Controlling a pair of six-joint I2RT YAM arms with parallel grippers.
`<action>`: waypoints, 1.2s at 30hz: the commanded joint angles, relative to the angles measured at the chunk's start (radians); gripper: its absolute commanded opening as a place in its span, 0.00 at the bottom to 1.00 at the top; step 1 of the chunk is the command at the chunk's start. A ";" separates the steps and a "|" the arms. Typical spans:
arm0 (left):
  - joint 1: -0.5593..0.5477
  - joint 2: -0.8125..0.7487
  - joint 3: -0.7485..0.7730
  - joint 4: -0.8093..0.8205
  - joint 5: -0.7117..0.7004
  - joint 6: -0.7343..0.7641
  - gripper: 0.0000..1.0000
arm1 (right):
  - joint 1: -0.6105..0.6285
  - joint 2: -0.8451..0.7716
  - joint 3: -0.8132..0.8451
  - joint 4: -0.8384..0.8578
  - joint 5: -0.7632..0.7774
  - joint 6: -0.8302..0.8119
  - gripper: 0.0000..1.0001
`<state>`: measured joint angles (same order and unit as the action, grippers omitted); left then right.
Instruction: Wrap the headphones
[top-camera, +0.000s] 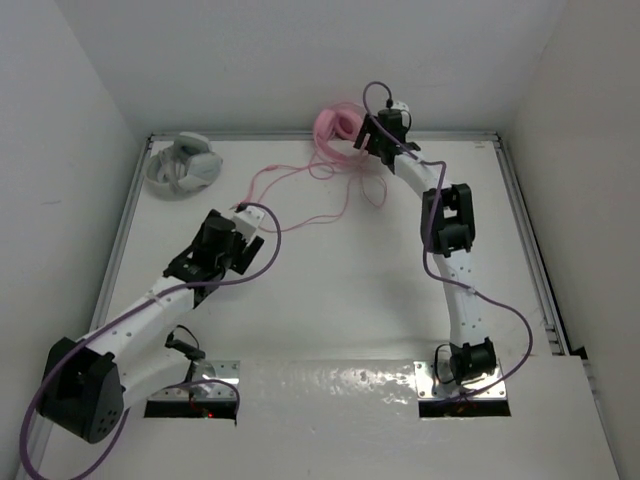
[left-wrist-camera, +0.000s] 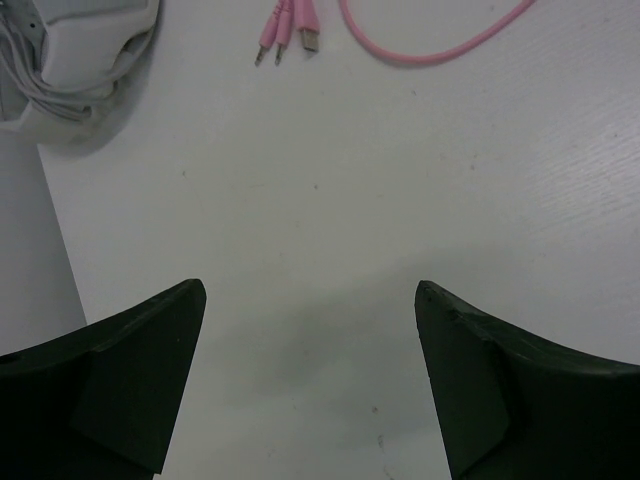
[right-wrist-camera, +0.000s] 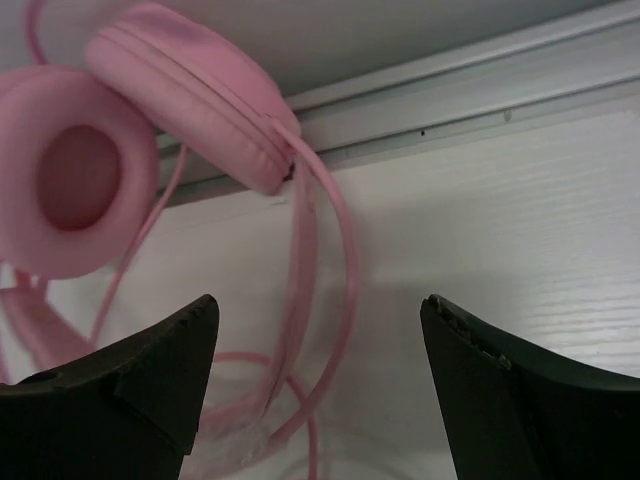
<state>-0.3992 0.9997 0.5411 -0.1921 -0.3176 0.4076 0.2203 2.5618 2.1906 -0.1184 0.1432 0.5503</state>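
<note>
The pink headphones lie at the table's far edge against the back wall; the right wrist view shows both round earcups. Their thin pink cable trails in loops leftward across the table, and its plug ends show at the top of the left wrist view. My right gripper is open just right of the headphones, with cable strands lying between its fingers. My left gripper is open and empty over bare table, a little short of the plugs.
Grey-white headphones lie in the far left corner and also show in the left wrist view. A metal rail runs along the back edge. White walls close in the table at the left, back and right.
</note>
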 joint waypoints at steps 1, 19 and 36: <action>0.017 0.053 0.094 0.020 0.026 0.008 0.83 | 0.005 0.052 0.055 0.168 0.064 0.121 0.81; 0.020 0.125 0.330 -0.043 0.095 0.027 0.80 | 0.042 -0.250 -0.397 0.304 0.113 -0.077 0.00; -0.199 0.249 1.046 -0.446 0.619 0.209 0.87 | 0.226 -1.281 -1.114 0.040 -0.225 -0.707 0.00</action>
<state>-0.5518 1.2186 1.4704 -0.5697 0.1890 0.5690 0.3729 1.3270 1.1427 -0.0486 -0.0772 -0.0742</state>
